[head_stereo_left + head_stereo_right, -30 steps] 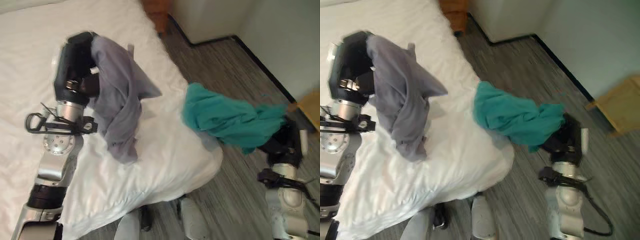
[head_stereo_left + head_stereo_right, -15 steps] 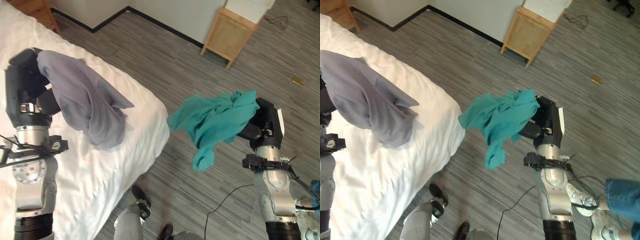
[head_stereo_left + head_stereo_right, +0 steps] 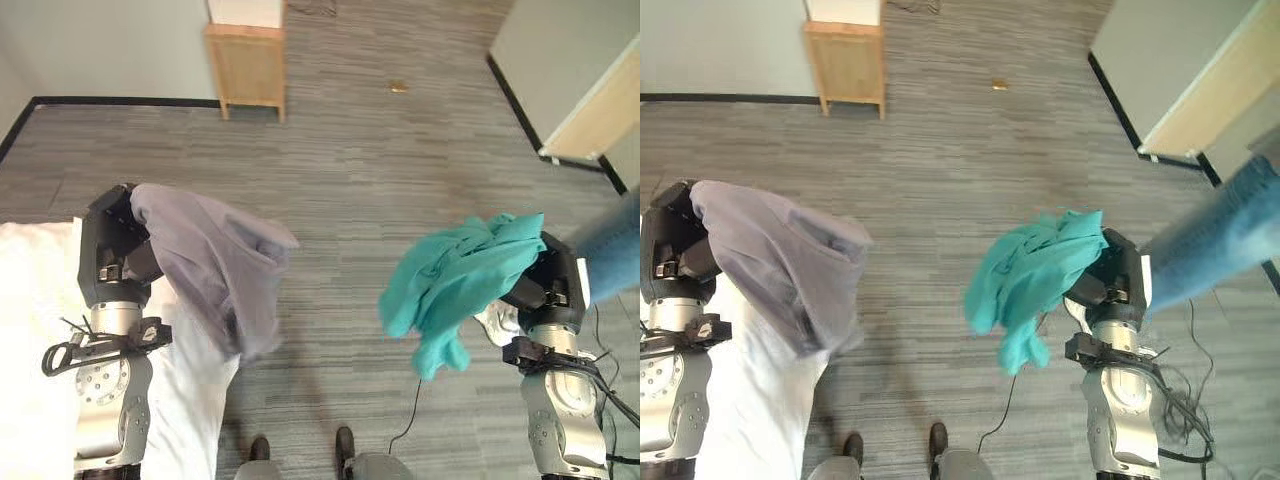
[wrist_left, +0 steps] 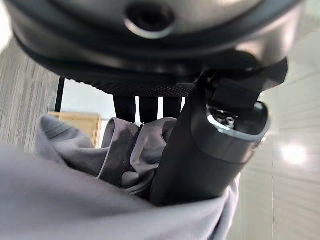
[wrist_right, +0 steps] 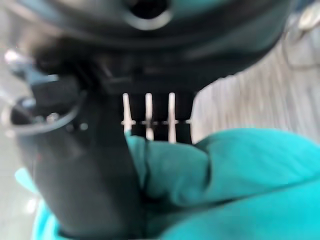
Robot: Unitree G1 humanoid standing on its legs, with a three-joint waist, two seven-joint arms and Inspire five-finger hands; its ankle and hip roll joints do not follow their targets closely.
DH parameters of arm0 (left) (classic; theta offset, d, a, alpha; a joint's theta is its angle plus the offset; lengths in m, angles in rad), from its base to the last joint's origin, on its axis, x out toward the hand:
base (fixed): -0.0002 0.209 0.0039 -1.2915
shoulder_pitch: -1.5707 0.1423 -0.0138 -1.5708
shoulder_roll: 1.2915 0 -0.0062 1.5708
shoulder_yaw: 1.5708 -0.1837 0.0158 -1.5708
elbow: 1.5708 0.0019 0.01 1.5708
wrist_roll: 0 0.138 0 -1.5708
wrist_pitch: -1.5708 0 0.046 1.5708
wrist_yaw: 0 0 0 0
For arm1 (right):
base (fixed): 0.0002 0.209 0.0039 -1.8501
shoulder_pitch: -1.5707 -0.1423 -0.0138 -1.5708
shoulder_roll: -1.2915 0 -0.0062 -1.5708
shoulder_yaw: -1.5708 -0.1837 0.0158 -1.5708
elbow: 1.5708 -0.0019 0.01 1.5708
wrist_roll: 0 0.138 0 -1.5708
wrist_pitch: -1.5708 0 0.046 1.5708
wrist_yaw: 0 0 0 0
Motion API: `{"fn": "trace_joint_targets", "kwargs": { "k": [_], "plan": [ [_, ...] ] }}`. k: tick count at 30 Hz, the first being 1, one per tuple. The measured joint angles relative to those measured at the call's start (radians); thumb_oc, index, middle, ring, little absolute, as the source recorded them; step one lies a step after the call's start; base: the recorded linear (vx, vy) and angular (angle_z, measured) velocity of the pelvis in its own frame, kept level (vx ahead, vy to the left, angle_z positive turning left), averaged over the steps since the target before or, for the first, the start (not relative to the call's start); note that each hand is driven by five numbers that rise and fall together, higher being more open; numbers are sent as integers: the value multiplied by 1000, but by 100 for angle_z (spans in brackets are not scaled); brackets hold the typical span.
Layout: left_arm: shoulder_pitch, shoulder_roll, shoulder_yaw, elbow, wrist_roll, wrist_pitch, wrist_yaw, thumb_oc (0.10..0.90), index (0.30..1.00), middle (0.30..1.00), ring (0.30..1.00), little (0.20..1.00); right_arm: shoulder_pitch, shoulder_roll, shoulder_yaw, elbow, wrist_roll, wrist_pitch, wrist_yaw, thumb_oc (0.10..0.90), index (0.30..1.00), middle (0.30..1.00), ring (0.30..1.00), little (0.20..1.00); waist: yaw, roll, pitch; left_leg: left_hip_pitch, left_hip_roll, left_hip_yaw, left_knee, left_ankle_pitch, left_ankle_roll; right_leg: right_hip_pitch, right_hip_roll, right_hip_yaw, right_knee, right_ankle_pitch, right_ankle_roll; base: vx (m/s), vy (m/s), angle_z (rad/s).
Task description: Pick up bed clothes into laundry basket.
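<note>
Two pieces of clothing hang in the air, one from each hand, well apart from each other. The grey garment (image 3: 215,265) is soft, matte cloth, bunched at the top where the left hand (image 3: 108,262) has its fingers and thumb curled into the folds (the wrist view shows the cloth gathered against the thumb), and it drapes down in a loose fall over the edge of the white bed (image 3: 30,330) and the striped grey floor (image 3: 380,170). The teal garment (image 3: 455,290) is crumpled into a wrinkled bundle gripped by the right hand (image 3: 550,285), with a narrower tail dangling below, clear of the floor.
</note>
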Motion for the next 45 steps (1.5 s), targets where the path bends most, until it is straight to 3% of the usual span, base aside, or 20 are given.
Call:
{"fn": "trace_joint_targets", "kwargs": {
  "k": [8,9,11,18,20,21,25,27,30,34,35,36,37,39,40,41,42,43,44,45],
  "plan": [
    [46,-38,14,-3,0,4,6,400,300,300,300,300,35,32,45,2,-4,4,26,400,300,300,300,300,18,16,-14,13,-24,21,-22,12,15,16,-17,21,-50,33,11,-1,64,-6],
    [47,-46,18,-3,0,4,3,400,300,300,300,300,29,32,22,0,-5,3,28,400,300,300,300,300,14,20,-43,50,-24,22,-53,20,16,47,-16,22,-69,36,14,31,53,5],
    [53,-51,10,84,81,-22,33,400,300,300,300,300,38,33,39,45,-11,-16,29,400,300,300,300,300,15,22,-44,71,-28,19,-49,20,15,85,-16,21,-89,38,13,35,54,8],
    [186,-119,14,294,100,29,98,400,300,300,300,300,72,32,76,142,-22,-15,19,400,300,300,300,300,46,34,-44,63,-27,-4,-40,16,12,98,-15,6,-109,45,10,10,31,8],
    [187,-117,16,308,100,29,118,400,300,300,300,300,53,31,106,142,-23,-16,15,400,300,300,300,300,65,40,-33,34,-21,5,-11,3,21,33,-10,-5,-23,35,21,25,27,-24],
    [186,-107,20,310,100,28,132,400,300,300,300,300,16,30,153,140,-26,-16,15,400,300,300,300,300,74,59,6,10,-3,28,25,-9,30,-83,0,-40,159,27,34,102,17,-54],
    [179,-88,22,311,99,27,135,400,300,300,300,300,3,41,232,135,-42,-16,48,400,300,300,300,300,67,69,65,38,-11,51,41,-29,58,-232,-52,-64,456,-31,121,226,-61,-23],
    [162,-77,22,302,99,22,130,400,300,300,300,300,34,45,233,135,-46,-14,53,400,300,300,300,300,65,67,71,25,-19,47,53,-46,56,-294,-117,-61,390,-52,117,502,-222,11],
    [115,-63,27,306,96,21,136,400,300,300,300,300,47,49,205,137,-46,-14,47,400,300,300,300,300,54,59,74,16,-21,19,68,-65,35,-311,-219,-31,101,-41,111,447,-230,19],
    [61,-61,33,307,95,13,139,400,300,300,300,300,55,67,190,138,-48,-14,46,400,300,300,300,300,26,55,72,43,42,-22,86,-123,-35,-301,-260,-18,-48,-25,99,576,-381,36],
    [61,-61,32,307,95,3,137,400,300,300,300,300,62,67,189,137,-48,-13,46,400,300,300,300,300,0,55,65,92,97,-60,55,-141,-65,-259,-242,-52,27,-14,111,505,-397,84],
    [67,-48,26,305,95,2,136,400,300,300,300,300,85,71,187,140,-47,-16,45,400,300,300,300,300,-17,34,35,114,123,-91,36,-142,-81,-228,-235,-65,69,-31,120,547,-459,88],
    [85,-69,25,303,95,-10,135,400,300,300,300,300,57,33,184,187,-47,-18,48,400,300,300,300,300,-26,68,7,155,198,-99,-11,-136,-110,-279,-182,-103,197,50,125,325,-260,46],
    [88,-82,15,303,94,-10,134,400,300,300,300,300,-3,-5,167,270,-46,-14,36,400,300,300,300,300,-13,73,4,144,266,-98,75,-92,-125,-328,-117,-101,360,-24,44,520,-489,-10],
    [86,-94,4,324,84,-22,132,400,300,300,300,300,-28,-9,153,309,-42,-24,35,400,300,300,300,300,-8,68,1,90,275,-134,197,-58,-122,-323,-96,-128,398,-81,11,573,-658,3],
    [60,-100,-15,370,60,-30,136,400,300,300,300,300,-42,-1,132,353,-34,-20,30,400,300,300,300,300,-9,40,-6,5,270,-166,361,7,-132,-313,-98,-140,426,-104,-20,297,-419,0],
    [46,-130,-24,383,54,-15,134,400,300,300,300,300,-24,-7,108,352,-30,-14,27,400,300,300,300,300,14,30,-7,-84,280,-134,538,111,-27,-289,-68,-146,434,-131,-56,533,-735,-16],
    [88,-117,-26,368,29,-10,131,400,300,300,300,300,-12,-11,140,354,-16,-18,21,400,300,300,300,300,31,-12,-16,-182,248,-232,696,400,15,-242,-16,-131,406,-175,-123,528,-656,-51],
    [80,-113,-52,339,22,-12,132,400,300,300,300,300,0,-35,119,323,-2,-18,12,400,300,300,300,300,53,-36,7,-297,160,-269,969,410,21,-224,-17,-116,388,-160,-114,550,-585,-72],
    [77,-115,-64,336,20,-17,124,400,300,300,300,300,-13,-34,106,314,0,-19,10,400,300,300,300,300,91,-49,31,-378,111,-234,1151,300,40,-186,-2,-97,363,-154,-130,321,-258,-55]
  ]
}}
